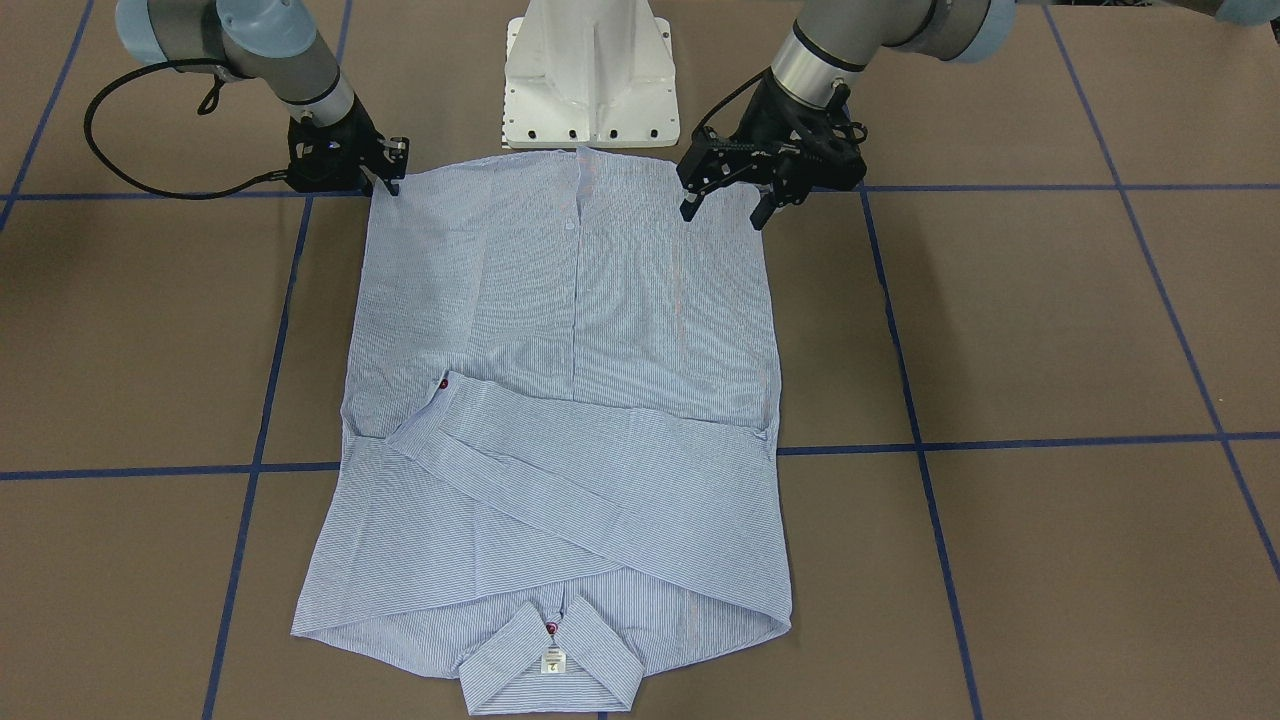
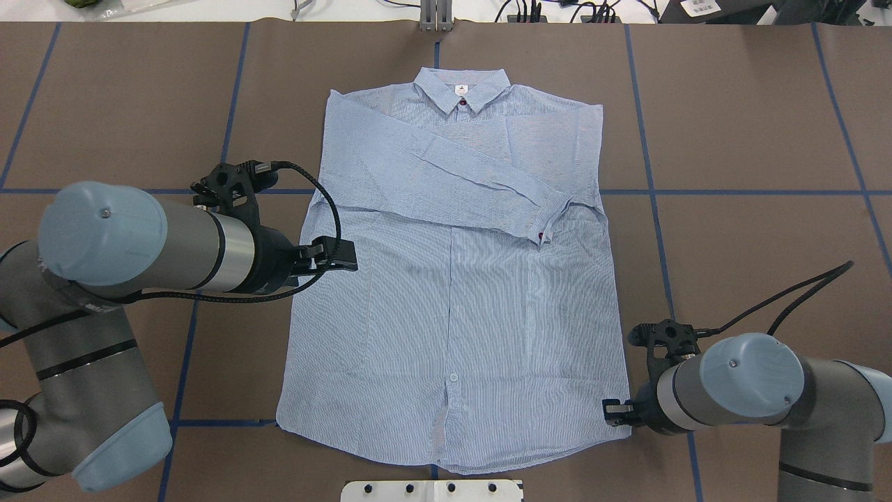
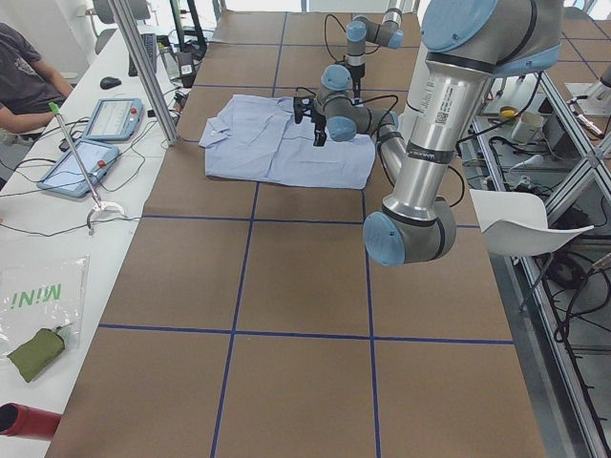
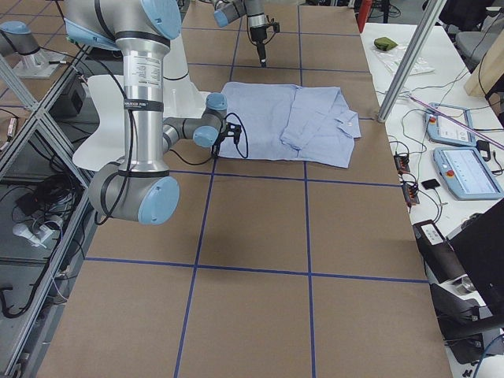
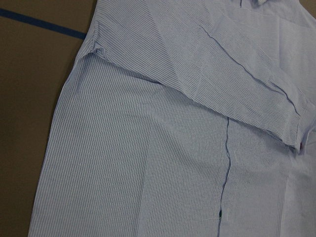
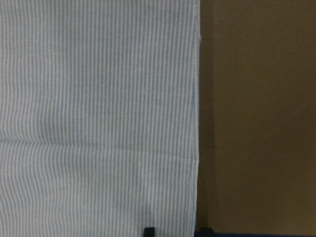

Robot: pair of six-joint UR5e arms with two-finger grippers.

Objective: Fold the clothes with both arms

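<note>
on the worktop: shirt lay flat at the centre, placket up. collar pointed toward the operators' edge, hem toward the robot-side edge, just short of the white pedestal.
sleeves: both were folded across the chest, one cuff with a red button on top. body below them lay at full length.
left gripper: fingers were spread wide and held nothing. it hung in the air over the hem corner on its side, no cloth contact that I could see.
right gripper: sat low at the other hem corner, right at the cloth's side edge. wrist view gave only stripes, bare worktop and two fingertips, so I could tell it was parted, not pinched on fabric.
step: my read was sleeves done, hem pickup for the bottom-to-collar fold in hand, right arm ahead of the left.
next move: my guess was that the left had to drop to its corner, get a finger under the hem and close. both corners needed a firm pinch before any lift. the carry toward the collar edge then had to be matched and level, else the thin cloth would skew or drag the sleeves off.
</note>
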